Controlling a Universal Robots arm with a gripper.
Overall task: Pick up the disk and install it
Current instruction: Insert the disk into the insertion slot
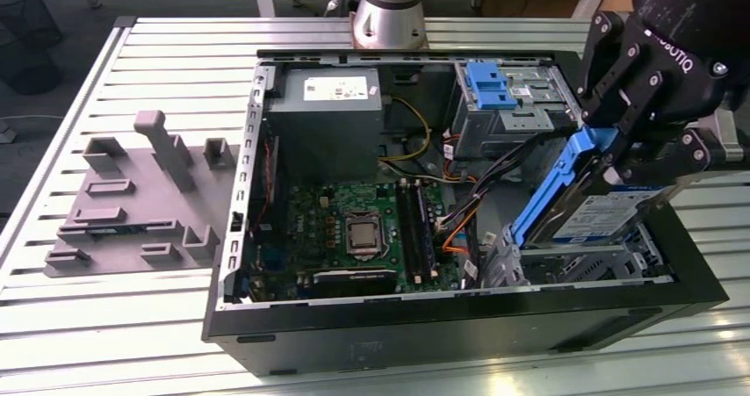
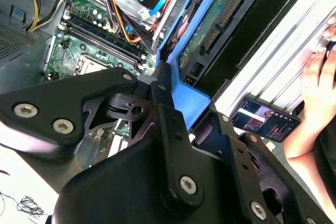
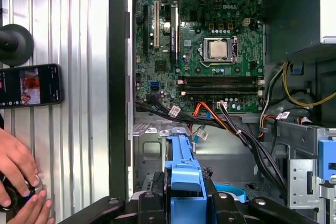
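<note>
The hand [image 1: 638, 163] is clamped on the disk [image 1: 603, 213] by its blue carrier, holding it tilted above the drive cage [image 1: 586, 260] inside the open computer case [image 1: 469, 313], which sits on a slatted metal worktop [image 1: 118, 308] beside a grey moulded fixture [image 1: 140, 203].

The disk [image 1: 600, 213], a flat silver drive with a white-and-blue label, sat clipped in a blue plastic carrier at the right of the exterior view. It hung tilted, one end raised, clamped in my pincer [image 1: 638, 163]. In the second wrist view its green circuit-board underside faced the camera.
</note>
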